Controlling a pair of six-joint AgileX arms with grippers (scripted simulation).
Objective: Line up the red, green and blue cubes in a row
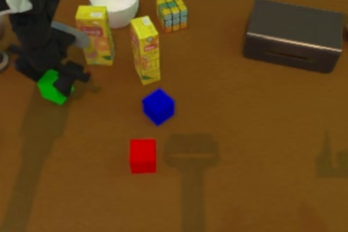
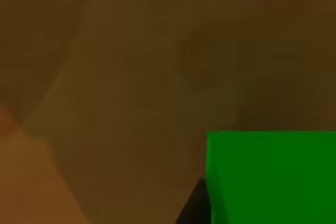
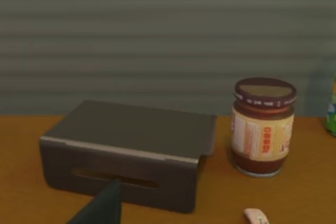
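Now left gripper (image 1: 56, 82) clenches the tilted green cube (image 1: 53, 86), left of the blue cube (image 1: 158, 106).

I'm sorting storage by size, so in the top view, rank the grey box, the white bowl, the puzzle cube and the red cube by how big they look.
1. Grey box
2. White bowl
3. Puzzle cube
4. Red cube

The last two look close in size, so that order is unsure.

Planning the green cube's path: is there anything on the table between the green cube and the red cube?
No. In the top view, bare table lies between the green cube, in the left gripper, and the red cube.
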